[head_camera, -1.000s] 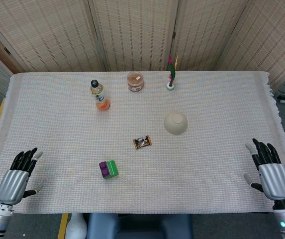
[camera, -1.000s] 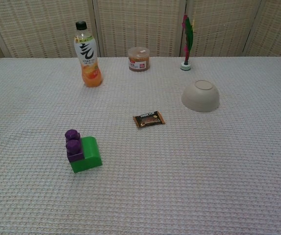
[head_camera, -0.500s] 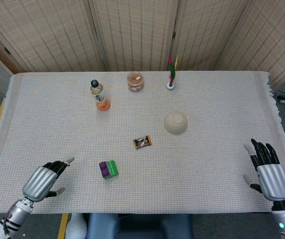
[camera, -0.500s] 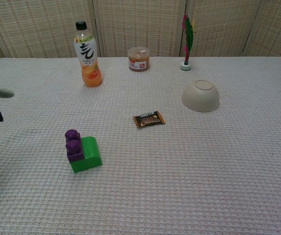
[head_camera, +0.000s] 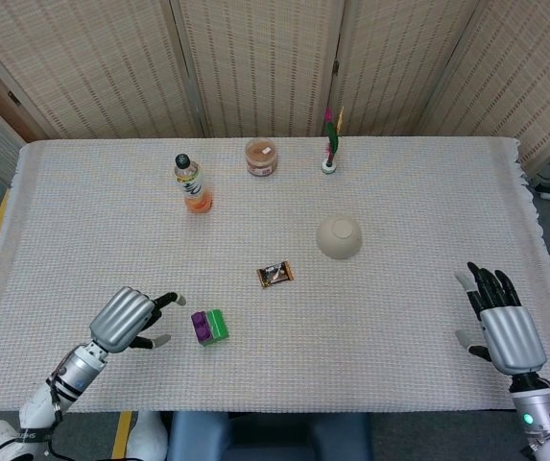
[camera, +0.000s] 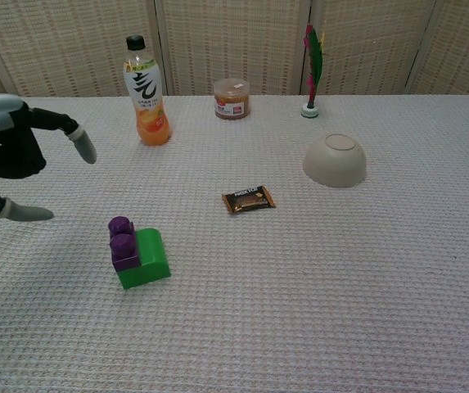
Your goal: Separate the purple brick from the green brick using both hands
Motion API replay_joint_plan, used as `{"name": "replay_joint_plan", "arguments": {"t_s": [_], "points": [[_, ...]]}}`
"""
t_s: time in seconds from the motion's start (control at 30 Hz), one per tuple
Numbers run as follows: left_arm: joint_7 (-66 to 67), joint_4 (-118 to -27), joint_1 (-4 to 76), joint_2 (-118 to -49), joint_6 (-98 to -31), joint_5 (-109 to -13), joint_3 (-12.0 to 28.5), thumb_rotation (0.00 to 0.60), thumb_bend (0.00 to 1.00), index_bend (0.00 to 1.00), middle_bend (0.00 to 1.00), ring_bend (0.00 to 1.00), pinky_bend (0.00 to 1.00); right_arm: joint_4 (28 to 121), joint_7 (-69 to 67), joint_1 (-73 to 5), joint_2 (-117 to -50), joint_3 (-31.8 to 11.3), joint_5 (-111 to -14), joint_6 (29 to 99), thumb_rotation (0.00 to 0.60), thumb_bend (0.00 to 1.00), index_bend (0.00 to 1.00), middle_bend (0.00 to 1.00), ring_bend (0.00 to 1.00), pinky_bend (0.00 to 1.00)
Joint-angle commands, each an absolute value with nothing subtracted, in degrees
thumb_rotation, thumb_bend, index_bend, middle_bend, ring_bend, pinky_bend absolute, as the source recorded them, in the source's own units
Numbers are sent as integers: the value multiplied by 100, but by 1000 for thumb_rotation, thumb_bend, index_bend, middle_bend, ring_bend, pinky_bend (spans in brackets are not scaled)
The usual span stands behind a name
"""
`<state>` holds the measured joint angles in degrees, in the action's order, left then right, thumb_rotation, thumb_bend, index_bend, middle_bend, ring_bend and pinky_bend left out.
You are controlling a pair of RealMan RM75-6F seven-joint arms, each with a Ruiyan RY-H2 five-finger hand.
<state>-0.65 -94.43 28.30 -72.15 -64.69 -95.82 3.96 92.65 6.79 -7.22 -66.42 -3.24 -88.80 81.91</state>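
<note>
The purple brick (head_camera: 200, 326) (camera: 123, 242) is joined to the green brick (head_camera: 217, 326) (camera: 147, 260) on the white cloth near the table's front, purple on the left. My left hand (head_camera: 132, 320) (camera: 17, 151) hovers just left of the pair, fingers apart and holding nothing, a short gap from the purple brick. My right hand (head_camera: 499, 322) is far off at the table's right front edge, fingers spread and empty; the chest view does not show it.
A brown snack packet (head_camera: 275, 275) (camera: 249, 200) lies behind the bricks. An upturned beige bowl (head_camera: 339, 237) (camera: 335, 160) sits right of centre. At the back stand an orange drink bottle (head_camera: 191, 184) (camera: 146, 92), a small jar (head_camera: 261, 157) (camera: 232, 98) and a feathered shuttlecock (head_camera: 330, 144) (camera: 313, 70).
My left hand has swept rightward from the table's left front corner toward the bricks and entered the chest view. My right hand has shifted slightly left. The bricks have not moved.
</note>
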Motion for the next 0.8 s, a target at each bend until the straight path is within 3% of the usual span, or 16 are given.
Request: {"name": "replay_joint_plan", "arguments": {"t_s": [0.03, 0.33, 0.5, 0.8], "points": [[481, -9071, 2958, -7706, -6398, -9516, 403, 600, 231, 395, 1000, 1000, 1000, 9072, 62, -774, -6567, -403, -8933, 8263, 600, 304, 0, 0, 0, 0], [1077, -9478, 3256, -7791, -5621, -8910, 344, 600, 232, 342, 1000, 1000, 1000, 9004, -345, -789, -6400, -358, -8956, 8233, 600, 304, 0, 0, 0, 0], [1891, -9451, 3200, -8081, -5856, -8738, 378, 600, 221, 247, 1000, 1000, 1000, 9025, -416, -791, -6356, -339, -8949, 8222, 600, 305, 0, 0, 0, 0], [2744, -9468, 3295, -8279, -5739, -8412, 324, 600, 223, 286, 1000, 1000, 1000, 8984, -528, -870, -6318, -377, -8730, 8000, 600, 304, 0, 0, 0, 0]]}}
